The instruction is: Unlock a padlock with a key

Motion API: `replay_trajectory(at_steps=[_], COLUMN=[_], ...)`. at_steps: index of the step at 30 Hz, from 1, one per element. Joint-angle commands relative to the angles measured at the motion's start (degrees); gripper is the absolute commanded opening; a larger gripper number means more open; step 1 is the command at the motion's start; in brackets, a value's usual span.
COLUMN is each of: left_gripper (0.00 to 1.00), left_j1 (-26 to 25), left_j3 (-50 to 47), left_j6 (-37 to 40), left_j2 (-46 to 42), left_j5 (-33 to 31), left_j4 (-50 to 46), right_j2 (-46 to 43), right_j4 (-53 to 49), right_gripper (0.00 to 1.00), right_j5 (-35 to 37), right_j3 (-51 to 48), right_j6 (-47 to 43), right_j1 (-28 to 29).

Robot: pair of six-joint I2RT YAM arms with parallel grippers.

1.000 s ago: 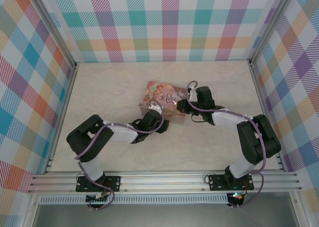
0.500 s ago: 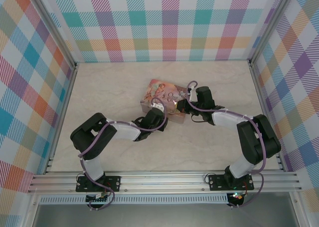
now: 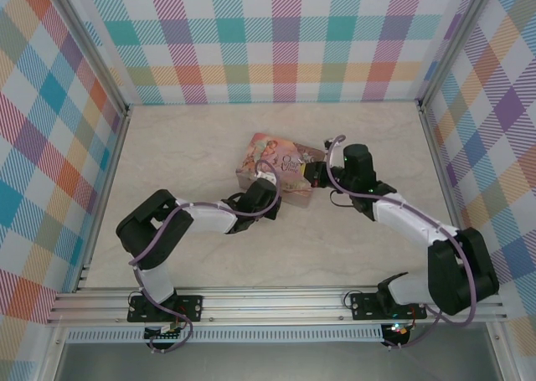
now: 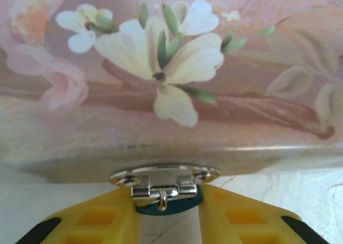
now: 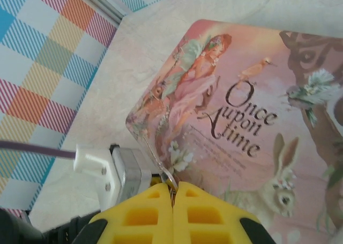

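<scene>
The pink pictured tin (image 3: 278, 163) lies mid-table. In the left wrist view its metal hasp (image 4: 163, 180) hangs at the near side, and the small blue padlock (image 4: 184, 206) sits just under it. My left gripper (image 4: 167, 201) has its yellow fingers (image 4: 96, 222) pressed against both sides of the padlock's body. In the top view this gripper (image 3: 270, 181) is at the tin's near edge. My right gripper (image 5: 172, 186) is shut on the thin grey key (image 5: 157, 159), whose blade sticks out over the tin's corner. From above, the right gripper (image 3: 312, 173) hovers at the tin's right end.
Plaid walls and aluminium rails (image 3: 276, 301) box in the table on every side. Bare marble surface (image 3: 184, 146) lies left of and behind the tin. The left wrist's camera block (image 5: 115, 171) sits close beside the right fingertips.
The left fingers have narrowed onto the padlock. The right arm has swung its elbow outward and shifted its gripper slightly right, still holding the key. The tin turned a little.
</scene>
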Motion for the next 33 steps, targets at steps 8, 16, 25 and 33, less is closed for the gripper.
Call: replay_trajectory(at_steps=[8,16,25,33], left_gripper=[0.32,0.32,0.3,0.29], left_j1=[-0.62,-0.47,0.07,0.62], left_j3=[7.34,12.6,16.54,17.34], left_j6=[-6.52,-10.09,-16.19,-19.37], left_j2=[-3.47,-3.34,-4.29,-4.88], left_j5=[2.56,3.98,7.34,9.78], left_j4=[-10.69,-17.85,-22.78,-22.7], right_j2=[-5.12,-8.79,-8.8,-4.45], right_j4=[0.36,4.71,8.92,12.73], right_gripper=[0.04,0.04,0.05,0.05], right_j5=[1.3,2.76,4.89,4.9], right_j3=[-11.07,-16.88,-21.05,-21.21], right_j6=[-4.25,-6.84,-8.51,-8.49], right_j1=[0.68,2.75,5.55,7.49])
